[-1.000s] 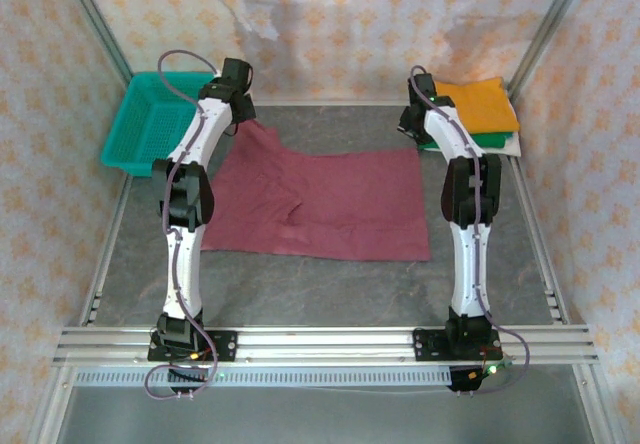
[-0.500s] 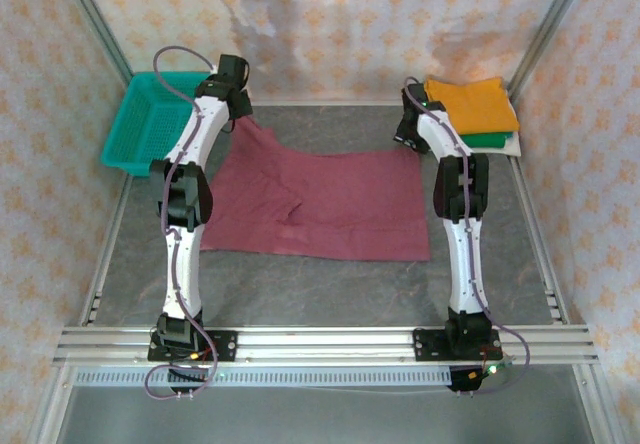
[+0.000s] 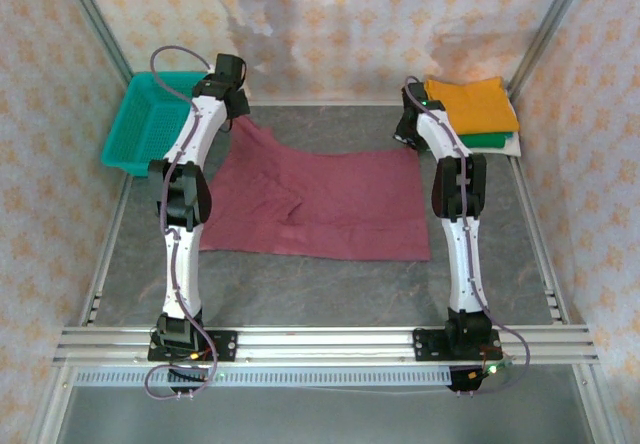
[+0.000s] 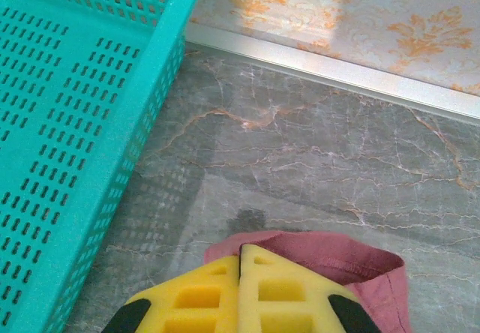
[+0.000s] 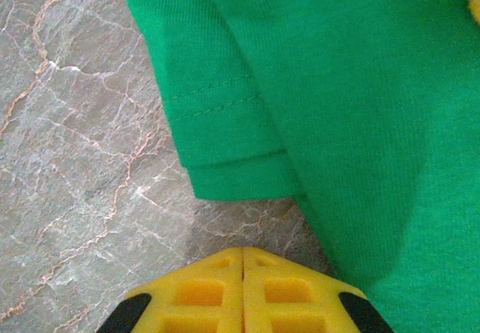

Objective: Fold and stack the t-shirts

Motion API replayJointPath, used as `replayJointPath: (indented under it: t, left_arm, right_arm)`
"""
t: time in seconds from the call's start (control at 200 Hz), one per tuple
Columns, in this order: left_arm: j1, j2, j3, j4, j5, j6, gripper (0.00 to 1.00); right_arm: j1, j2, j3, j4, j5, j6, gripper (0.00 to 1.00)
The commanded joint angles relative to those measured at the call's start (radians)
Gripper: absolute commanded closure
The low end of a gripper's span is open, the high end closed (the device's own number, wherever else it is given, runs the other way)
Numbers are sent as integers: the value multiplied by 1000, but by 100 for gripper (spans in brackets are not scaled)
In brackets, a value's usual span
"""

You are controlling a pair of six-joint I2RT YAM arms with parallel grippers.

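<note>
At the far edge of the maroon t-shirt (image 3: 340, 199), left tool (image 4: 240, 250) pinched its cloth; right tool (image 5: 243, 252), pressed together empty, risked snagging the green t-shirt (image 5: 337, 85).

A maroon t-shirt (image 3: 320, 204) is spread flat on the middle of the counter (image 3: 330, 294), lightly creased, its far-left corner drawn out and pinched by the left fingers (image 4: 187, 299). At the far-right corner, a folded orange t-shirt (image 3: 472, 104) is stacked on a green t-shirt (image 5: 337, 85) and a white t-shirt (image 3: 510, 150).
</note>
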Motion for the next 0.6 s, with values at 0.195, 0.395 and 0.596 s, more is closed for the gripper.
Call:
replayJointPath:
  t: [0.195, 0.395, 0.596]
  left_arm:
    - [11, -24, 12, -5, -23, -1, 100]
    - [11, -26, 6, -3, -15, -4, 100]
    - [11, -27, 7, -3, -3, -4, 100]
  right_arm:
    - [0, -135, -110, -9, 58, -18, 58]
    - [2, -121, -200, 32, 21, -3, 55]
    - [3, -94, -187, 57, -13, 2, 57]
